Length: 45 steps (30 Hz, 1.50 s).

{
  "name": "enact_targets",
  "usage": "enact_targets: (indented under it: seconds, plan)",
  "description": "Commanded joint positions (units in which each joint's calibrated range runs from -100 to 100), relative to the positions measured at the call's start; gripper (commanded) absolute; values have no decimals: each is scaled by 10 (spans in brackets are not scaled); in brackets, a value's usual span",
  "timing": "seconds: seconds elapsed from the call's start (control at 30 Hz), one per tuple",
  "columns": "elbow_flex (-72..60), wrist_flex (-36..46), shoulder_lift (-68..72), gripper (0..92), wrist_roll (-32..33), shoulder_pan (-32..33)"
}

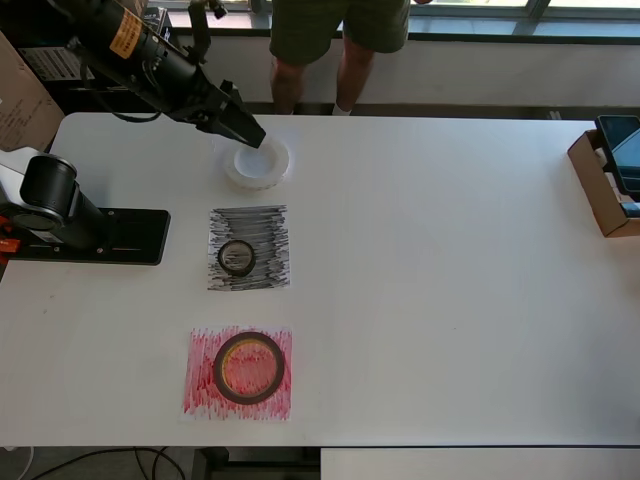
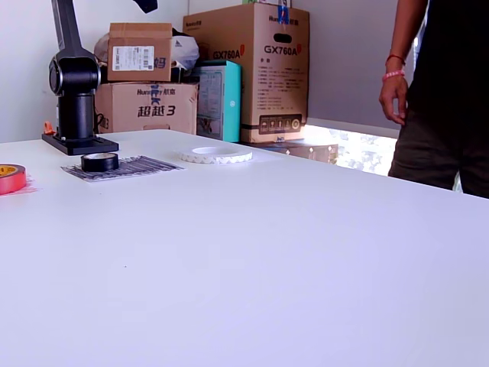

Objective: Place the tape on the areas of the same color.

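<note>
Spreading across both views is the white surface (image 1: 450,280), and the three paper sheets lie in a column toward the overhead view's left. Largest of them is the red sheet (image 1: 200,395), scribbled in red, nearest the bottom edge of the overhead view; the red roll (image 1: 249,367) sits flat on it, a dark-red ring with a yellowish inner core. Above it in that view lies the black sheet (image 1: 265,235), covered in dark pen strokes, with the small black roll (image 1: 237,258) lying flat near its middle. The white sheet (image 1: 222,152) barely shows against the surface; the wide translucent-white roll (image 1: 260,164) lies flat on it, and it reads as a low pale ring in the exterior view.

The black arm (image 1: 140,50) reaches in from the overhead view's upper left, slanting down toward the white roll, its base (image 1: 60,215) bolted at the left edge. The pincer (image 1: 250,134) is over the roll's upper-left rim; whether it is parted or closed I cannot tell, but it is well clear of the roll
</note>
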Motion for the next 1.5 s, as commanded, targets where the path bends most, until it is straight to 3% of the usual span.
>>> enact_targets:
  seconds: [0.0,0.23,0.33,1.47]
  plan:
    - [23,-98,-55,722,5,7]
    - [162,-299,-146,722,1,8]
    - [216,-341,-203,722,2,18]
    - [582,-345,-735,729,0,61]
